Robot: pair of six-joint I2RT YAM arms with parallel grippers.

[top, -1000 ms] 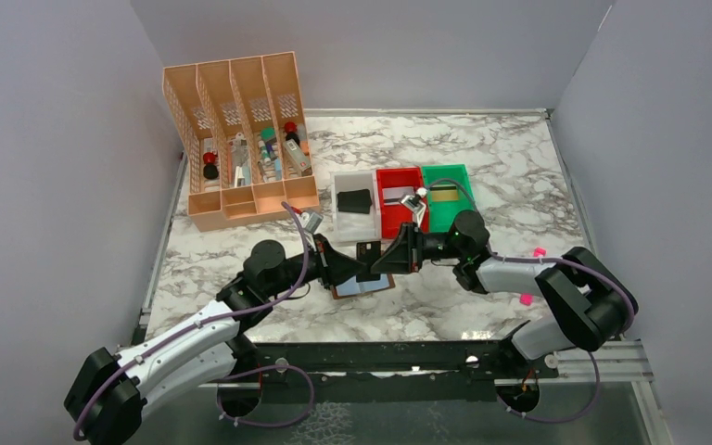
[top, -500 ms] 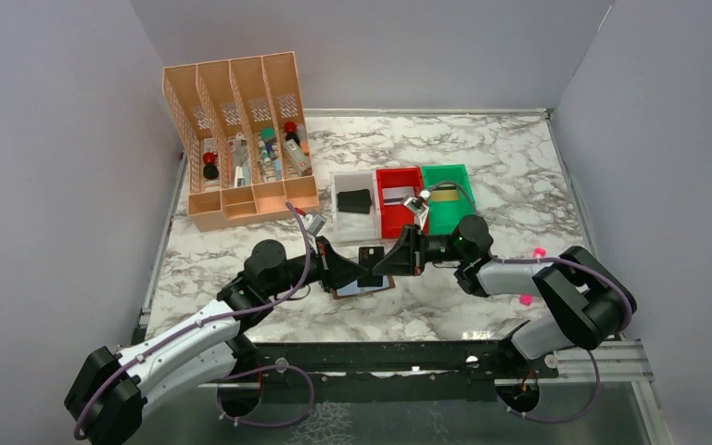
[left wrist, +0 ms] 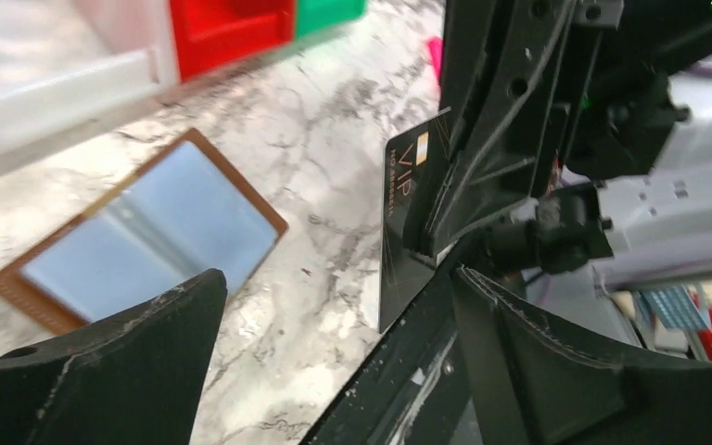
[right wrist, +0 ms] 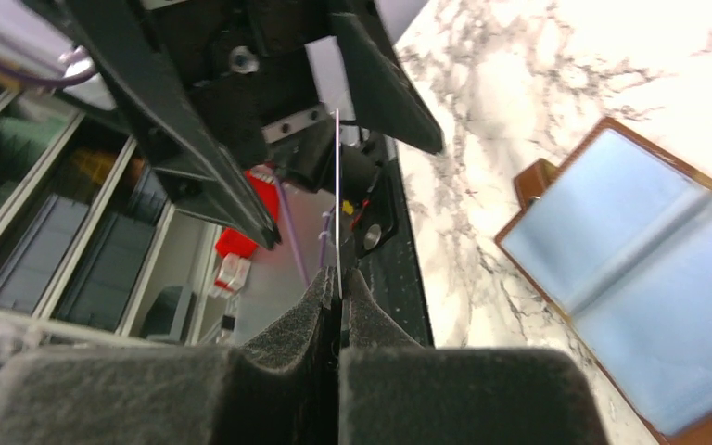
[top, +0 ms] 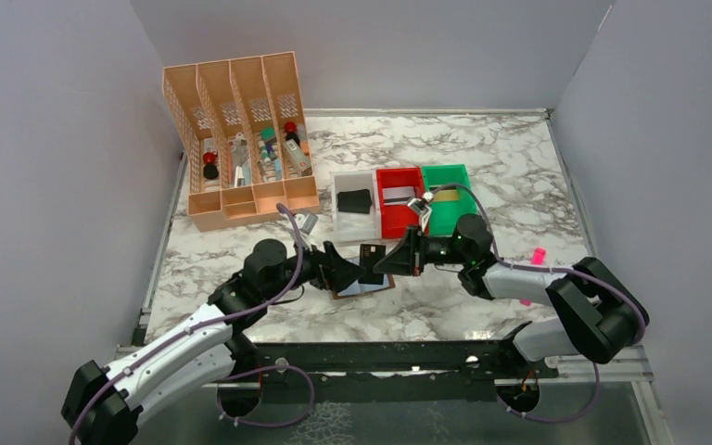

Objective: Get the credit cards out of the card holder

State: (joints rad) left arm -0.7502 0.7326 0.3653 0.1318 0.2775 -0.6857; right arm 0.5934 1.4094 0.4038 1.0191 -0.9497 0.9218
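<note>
The card holder lies open on the marble, brown edged with grey-blue sleeves facing up, also plain in the left wrist view and the right wrist view. Just above it a dark credit card marked VIP hangs in the air, thin edge toward the right wrist camera. My right gripper is shut on the card's right side. My left gripper stands open around the card's left end without touching it.
Behind the grippers stand a white bin with a dark card, a red bin and a green bin, each with a card inside. An orange divided organizer is at the back left. Pink bits lie right.
My left gripper has opened and let go of the dark card. My right gripper has closed on the card and now holds it alone.
</note>
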